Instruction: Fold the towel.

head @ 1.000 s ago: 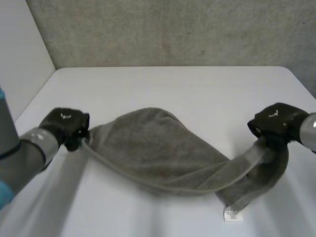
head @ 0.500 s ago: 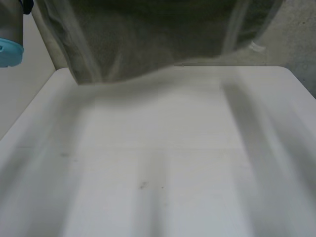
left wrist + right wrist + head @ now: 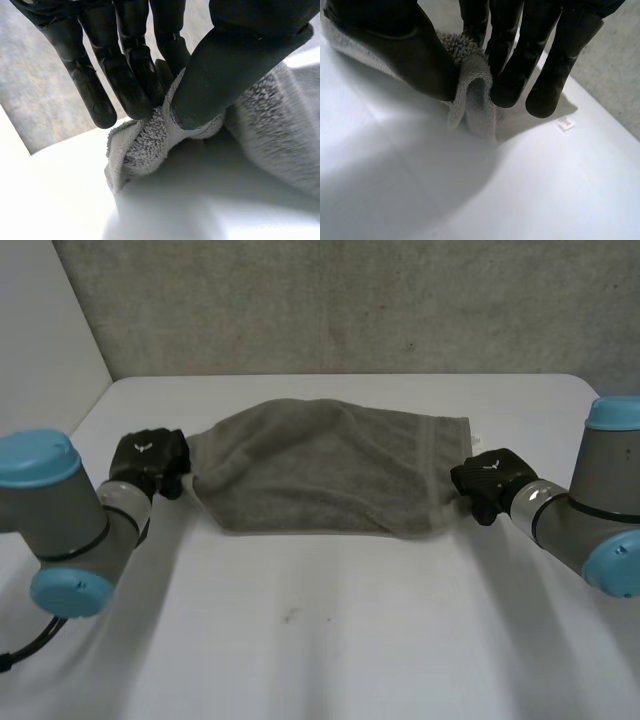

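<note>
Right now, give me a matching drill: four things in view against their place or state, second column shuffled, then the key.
1. towel
2. left hand
3. label
4. right hand

A. pinching the towel end nearest the label
B. small, white, at a towel corner
C. grey, spread between both hands
D. pinching the towel end far from the label

Pairs: 1-C, 2-D, 3-B, 4-A

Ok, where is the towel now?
In the head view the towel lies on the table, stretched between the left hand and right hand, each pinching one end.
</note>
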